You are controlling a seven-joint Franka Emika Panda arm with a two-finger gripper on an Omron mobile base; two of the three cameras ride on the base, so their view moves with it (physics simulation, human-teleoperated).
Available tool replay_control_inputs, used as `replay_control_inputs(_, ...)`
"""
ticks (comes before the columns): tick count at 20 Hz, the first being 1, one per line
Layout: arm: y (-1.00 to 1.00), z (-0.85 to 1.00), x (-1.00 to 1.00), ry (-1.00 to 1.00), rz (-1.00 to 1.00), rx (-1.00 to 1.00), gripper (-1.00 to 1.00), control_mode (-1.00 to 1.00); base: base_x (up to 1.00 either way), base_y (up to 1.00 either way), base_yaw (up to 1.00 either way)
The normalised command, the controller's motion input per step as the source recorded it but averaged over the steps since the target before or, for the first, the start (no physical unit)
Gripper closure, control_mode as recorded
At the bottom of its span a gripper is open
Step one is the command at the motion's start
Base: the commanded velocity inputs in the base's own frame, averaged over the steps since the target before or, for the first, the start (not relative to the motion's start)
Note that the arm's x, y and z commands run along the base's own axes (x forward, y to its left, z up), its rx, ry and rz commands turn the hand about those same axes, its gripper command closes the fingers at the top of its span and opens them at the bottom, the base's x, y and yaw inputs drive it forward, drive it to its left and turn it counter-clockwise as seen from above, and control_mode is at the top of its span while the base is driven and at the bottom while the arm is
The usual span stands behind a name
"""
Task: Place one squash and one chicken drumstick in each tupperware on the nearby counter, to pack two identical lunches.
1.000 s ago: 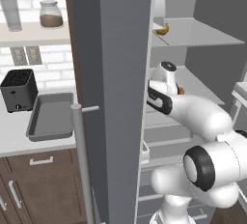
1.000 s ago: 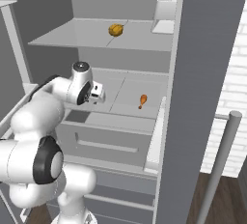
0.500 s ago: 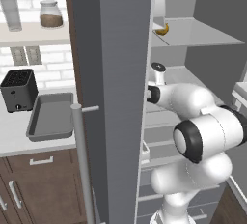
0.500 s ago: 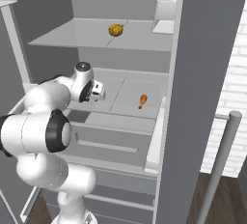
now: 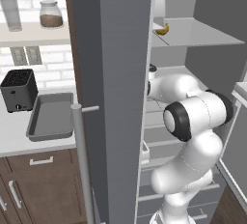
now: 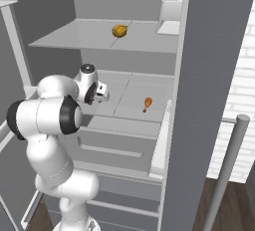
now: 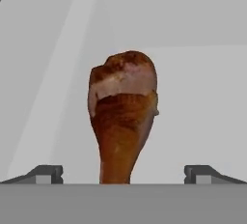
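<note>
Hand view: chicken drumstick (image 7: 123,112) between open pincer (image 7: 123,174) tips

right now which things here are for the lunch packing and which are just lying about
For the job:
- chicken drumstick, ahead of the open gripper
- squash, upper fridge shelf
- tupperware, on the counter

Lying about:
- toaster
- jar
- glass

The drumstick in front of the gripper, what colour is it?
The drumstick is orange-brown with a paler patch; clearest in the hand view.

White arm folded at the elbow, tool (image 7: 123,172) level, fingers wide apart.
</note>
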Motion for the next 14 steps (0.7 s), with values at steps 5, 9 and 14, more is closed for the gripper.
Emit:
replay_control_inputs(5,0.03,-0.24,0.49,0.0,0.0,0.0,-1.0,-1.0,0.0,0.0,0.0)
replay_control_inputs(9,0.08,-0.25,0.46,0.0,0.0,0.0,-1.0,-1.0,0.0,0.0,0.0)
replay_control_inputs(14,0.02,-0.55,-0.4,0.0,-0.07,-0.01,1.0,-1.0,0.0,0.0,0.0)
